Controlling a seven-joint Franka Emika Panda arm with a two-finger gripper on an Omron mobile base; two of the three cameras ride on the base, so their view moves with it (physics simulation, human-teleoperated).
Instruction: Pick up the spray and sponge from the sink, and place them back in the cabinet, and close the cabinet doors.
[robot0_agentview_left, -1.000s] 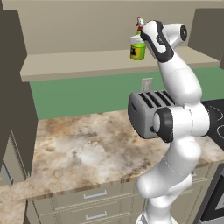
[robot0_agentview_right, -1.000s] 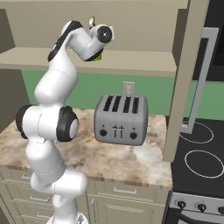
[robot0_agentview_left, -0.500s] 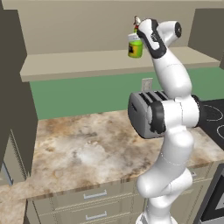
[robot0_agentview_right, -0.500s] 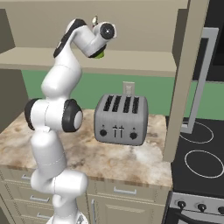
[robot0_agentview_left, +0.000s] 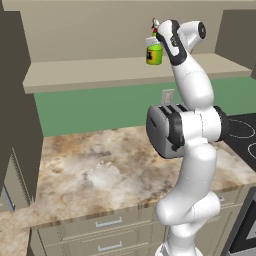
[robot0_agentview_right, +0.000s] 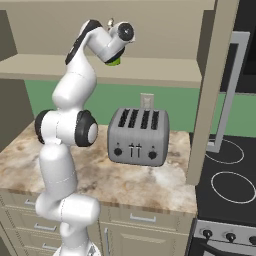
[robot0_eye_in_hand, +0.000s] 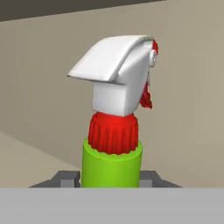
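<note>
Left base view: end effector (robot0_agentview_left: 161, 46) raised high, clenched on the spray (robot0_agentview_left: 154, 51), holding it upright by the neck, its base above the cabinet (robot0_agentview_left: 100, 70) shelf and not touching it. Bottle hangs just left of the end effector, lime body with dark label, nozzle on top. Toaster (robot0_agentview_left: 161, 131) sits well below the end effector on the tabletop (robot0_agentview_left: 95, 170), partly behind the arm. Versus a second ago: arm more upright, bottle carried higher and further in over the shelf.

Right base view: end effector hidden behind the wrist; a sliver of green spray (robot0_agentview_right: 114, 62) peeks out below the wrist, in front of the cabinet (robot0_agentview_right: 160, 70) shelf. Toaster (robot0_agentview_right: 138, 136) below and to the right of it on the tabletop (robot0_agentview_right: 150, 185); stove (robot0_agentview_right: 232, 185) far right. Arm straighter than before.

Hand view: spray (robot0_eye_in_hand: 114, 144) centred, green neck between the finger tips (robot0_eye_in_hand: 65, 180), grasped, red collar and white trigger head above, beige cabinet back wall (robot0_eye_in_hand: 188, 109) behind.
</note>
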